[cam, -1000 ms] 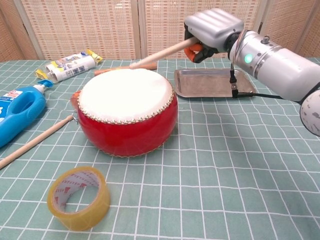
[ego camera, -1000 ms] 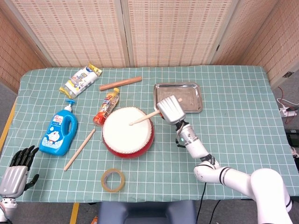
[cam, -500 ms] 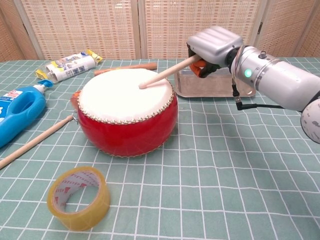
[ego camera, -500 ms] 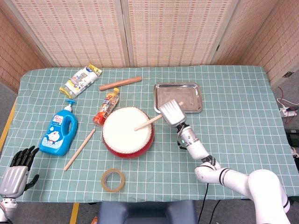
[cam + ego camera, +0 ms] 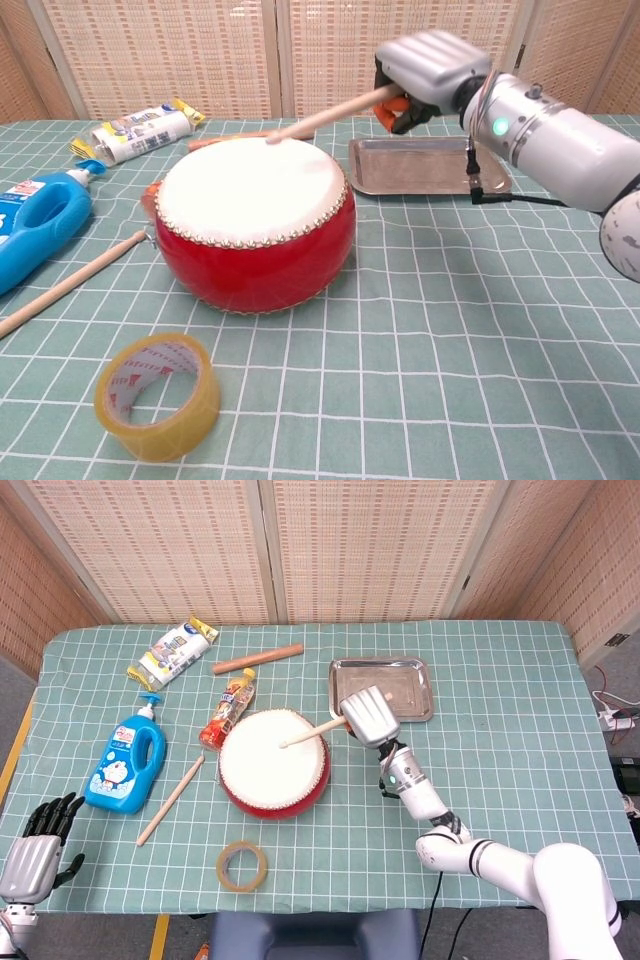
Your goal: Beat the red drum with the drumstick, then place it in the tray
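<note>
At the far left, the robot's left hand [image 5: 32,855] is resting just off the near left corner of the desk [image 5: 500,780], its dark fingers spread apart and holding nothing. On the green checked cloth beside it, a blue bottle [image 5: 126,764] with a pump top is lying flat, and behind that a white and yellow packet [image 5: 172,652] is lying near the back edge. A spare wooden stick [image 5: 171,799] is lying at a slant between the blue bottle and the red drum [image 5: 273,763], and a roll of yellowish tape [image 5: 243,866] is sitting flat near the front edge. Behind the drum, a small orange bottle [image 5: 229,710] is lying on its side, and a reddish wooden rod [image 5: 257,659] is lying farther back. The red drum is standing upright in the middle of the desk with its white skin facing up. The drumstick [image 5: 325,113] is slanting over the drum, and in the chest view its tip is hovering just above the far edge of the skin. The right hand [image 5: 368,717] is gripping the drumstick's other end, with its fingers curled around it, just right of the drum. Behind that hand, the metal tray [image 5: 383,689] is sitting flat on the desk, near the drum but not touching it.
</note>
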Robot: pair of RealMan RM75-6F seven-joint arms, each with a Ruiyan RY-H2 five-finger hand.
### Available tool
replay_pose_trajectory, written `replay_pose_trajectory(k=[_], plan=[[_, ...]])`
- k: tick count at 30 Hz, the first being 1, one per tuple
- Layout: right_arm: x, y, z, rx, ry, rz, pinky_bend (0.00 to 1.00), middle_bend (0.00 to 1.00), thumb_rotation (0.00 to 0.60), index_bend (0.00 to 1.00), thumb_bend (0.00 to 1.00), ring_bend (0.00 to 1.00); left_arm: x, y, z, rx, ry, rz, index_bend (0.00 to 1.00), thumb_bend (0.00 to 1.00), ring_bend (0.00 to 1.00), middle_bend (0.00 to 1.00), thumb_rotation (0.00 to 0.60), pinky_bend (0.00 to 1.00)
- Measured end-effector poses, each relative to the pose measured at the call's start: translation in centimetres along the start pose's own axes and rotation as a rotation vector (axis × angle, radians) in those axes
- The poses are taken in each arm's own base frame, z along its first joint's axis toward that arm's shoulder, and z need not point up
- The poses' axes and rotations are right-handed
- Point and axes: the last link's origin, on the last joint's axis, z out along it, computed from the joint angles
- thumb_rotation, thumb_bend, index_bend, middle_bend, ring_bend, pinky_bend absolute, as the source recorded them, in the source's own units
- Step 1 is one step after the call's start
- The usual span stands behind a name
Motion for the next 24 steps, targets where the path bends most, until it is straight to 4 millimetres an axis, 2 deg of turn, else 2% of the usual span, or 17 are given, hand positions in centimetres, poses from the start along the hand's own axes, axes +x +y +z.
replay_pose_trajectory(k=[2, 5, 12, 15, 24], plan=[[-0.8, 0.1, -0.1, 0.0, -0.037, -0.058, 1.0, 1.0, 0.6, 1.0, 0.78, 1.0, 0.0, 0.0, 0.0, 0.001, -0.001, 0.0, 0.02, 0.27, 0.0, 0.0, 0.6, 0.0], [-0.8, 0.1, -0.1, -0.006, -0.034, -0.074, 1.0, 1.0, 0.6, 1.0, 0.78, 1.0, 0.0, -0.1, 0.1, 0.003, -0.002, 0.002, 0.02, 0.27, 0.0, 0.01, 0.6, 0.0], [1.3, 0.1, 0.3, -0.023, 0.075, 0.129, 1.0, 1.0, 0.6, 1.0, 0.78, 1.0, 0.0, 0.0, 0.2, 0.0, 0.001, 0.0, 0.02, 0.27, 0.0, 0.01, 0.6, 0.0], [1.5, 0.1, 0.3, -0.024, 0.086, 0.164, 1.0, 1.0, 0.6, 1.0, 0.78, 1.0, 0.0, 0.0, 0.2, 0.001, 0.001, -0.001, 0.02, 0.27, 0.0, 0.01, 0.6, 0.0], [-1.6, 0.3, -0.5, 0.008, -0.069, -0.037, 1.0, 1.0, 0.6, 1.0, 0.79, 1.0, 0.1, 0.1, 0.2, 0.003, 0.002, 0.0, 0.02, 0.27, 0.0, 0.0, 0.6, 0.0]])
